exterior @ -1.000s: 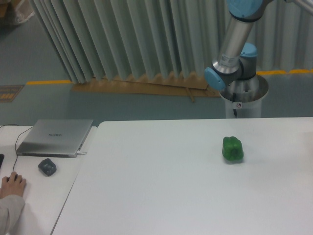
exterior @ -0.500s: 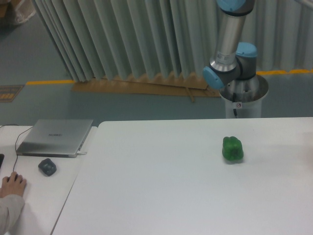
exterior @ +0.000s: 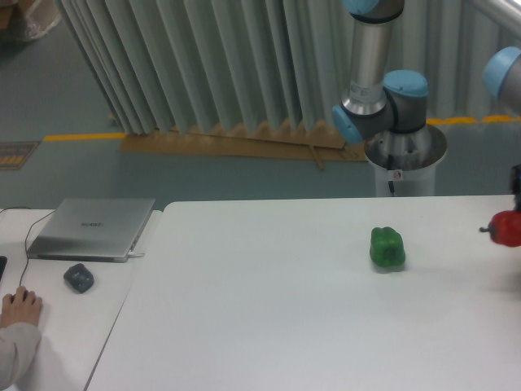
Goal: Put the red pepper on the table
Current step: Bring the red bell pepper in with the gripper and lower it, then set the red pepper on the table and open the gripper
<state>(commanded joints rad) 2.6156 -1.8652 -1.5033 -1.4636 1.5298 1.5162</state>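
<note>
The red pepper (exterior: 507,229) shows at the far right edge of the camera view, hanging high above the white table (exterior: 269,326) with its dark stem pointing left. Right above it a dark piece of my gripper (exterior: 516,189) pokes into the frame; most of the gripper is cut off by the edge. It appears shut on the red pepper, and the fingers themselves are hidden. The arm's grey and blue links (exterior: 370,73) rise behind the table.
A green pepper (exterior: 387,248) lies on the table, left of the red one. On the adjoining desk at the left sit a laptop (exterior: 91,228), a dark mouse (exterior: 79,278) and a person's hand (exterior: 21,308). The robot's base (exterior: 404,159) stands behind the table's far edge.
The red pepper and a bit of the gripper have come into view from the right edge. The arm's upright link has swung leftward, and a blue joint now shows at the upper right.
</note>
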